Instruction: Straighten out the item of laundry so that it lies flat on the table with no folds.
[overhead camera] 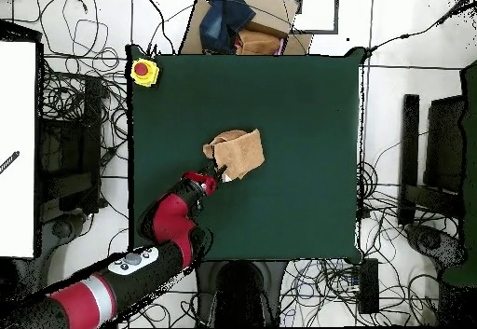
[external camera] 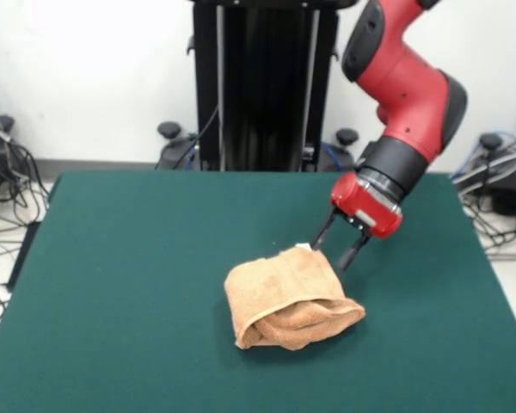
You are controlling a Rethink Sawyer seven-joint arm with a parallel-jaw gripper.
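Observation:
The light orange-tan towel [external camera: 288, 297] lies bunched and folded over on itself, right of the middle of the dark green table [external camera: 138, 275]. A small white tag [external camera: 304, 247] shows at its far edge. My gripper [external camera: 328, 256] is tilted down at the towel's far right edge, with its fingers apart. One fingertip [external camera: 315, 246] touches the edge by the tag and the other stands just off the towel. In the overhead view the towel [overhead camera: 240, 152] sits mid-table with the gripper [overhead camera: 217, 171] at its lower left corner.
A yellow box with a red button [overhead camera: 143, 71] sits on a table corner. A cardboard box with blue cloth [overhead camera: 240, 22] stands beyond the edge opposite the robot. The black pedestal [external camera: 265, 86] rises behind the table, and cables lie on the floor around it.

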